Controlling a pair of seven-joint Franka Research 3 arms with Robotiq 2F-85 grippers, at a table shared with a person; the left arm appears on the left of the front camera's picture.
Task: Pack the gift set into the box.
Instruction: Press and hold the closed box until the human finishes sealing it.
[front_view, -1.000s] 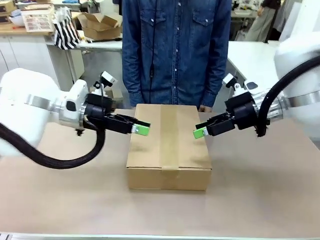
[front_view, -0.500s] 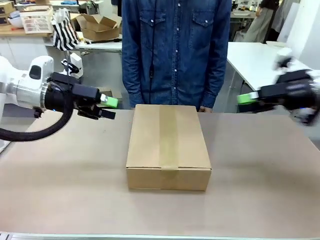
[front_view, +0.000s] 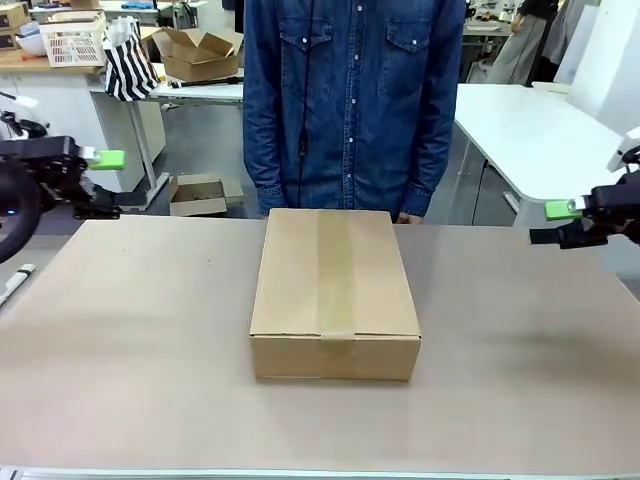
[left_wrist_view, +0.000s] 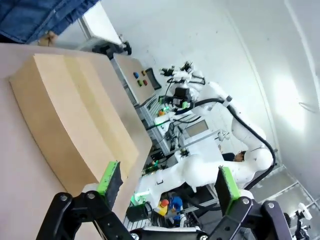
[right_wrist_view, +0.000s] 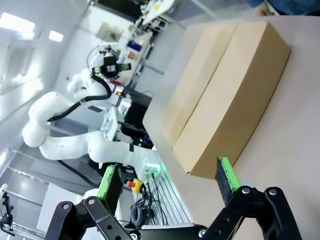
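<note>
Pulling away from the middle, both arms now sit at the table's outer edges, where a second ago their green pads hovered just beside the box (front_view: 335, 290) on either side, and half a second ago they were already partway out. The box itself has not shifted: it rests shut in the centre of the table (front_view: 150, 380), its flaps closed with a strip of tape running down the top, right in front of the person (front_view: 350, 100) in a denim shirt standing at the far side. Whatever is inside cannot be seen.

The left gripper (front_view: 100, 185) hangs at the far left edge of the front view, off the tabletop's corner, and the right gripper (front_view: 560, 223) at the far right edge, both well apart from the box.

In the left wrist view the left gripper (left_wrist_view: 167, 182) has its two green-padded fingers (left_wrist_view: 110, 179) spread wide, with nothing between them; the box (left_wrist_view: 75, 120) lies beyond, untouched. In the right wrist view the right gripper (right_wrist_view: 167, 182) is likewise spread wide and empty, its fingers (right_wrist_view: 225, 175) framing the box (right_wrist_view: 225, 95) from a distance without contact.
</note>
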